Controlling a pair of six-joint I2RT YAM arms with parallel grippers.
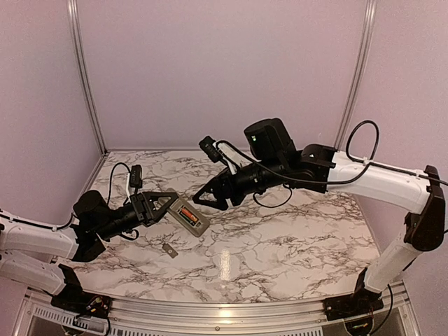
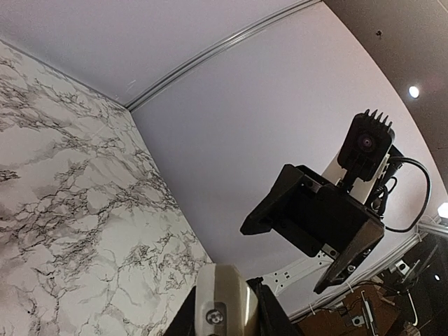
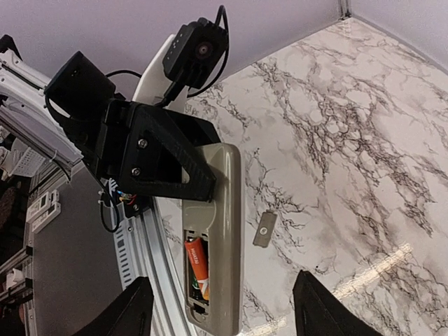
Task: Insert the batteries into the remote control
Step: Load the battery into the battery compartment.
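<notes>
Marble table (image 1: 280, 245), lilac walls (image 1: 224, 70). Right gripper (image 1: 208, 201) released, fingers spread, tips just beside the remote (image 1: 189, 215). Left gripper (image 1: 164, 205) clenched on the remote's other end, back upward. The orange battery (image 3: 197, 266) lies in its recess. Cover (image 1: 170, 250) on the table nearby.

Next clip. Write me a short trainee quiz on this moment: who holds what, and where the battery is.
1. True or false: the right gripper has its jaws open, with nothing between them.
2. What holds the remote control? A) the left gripper B) the right gripper C) nothing, it lies flat on the table
3. Fill in: the orange-red battery sits in the remote control's open battery ____.
Key: 1 true; 2 A; 3 recess.
</notes>
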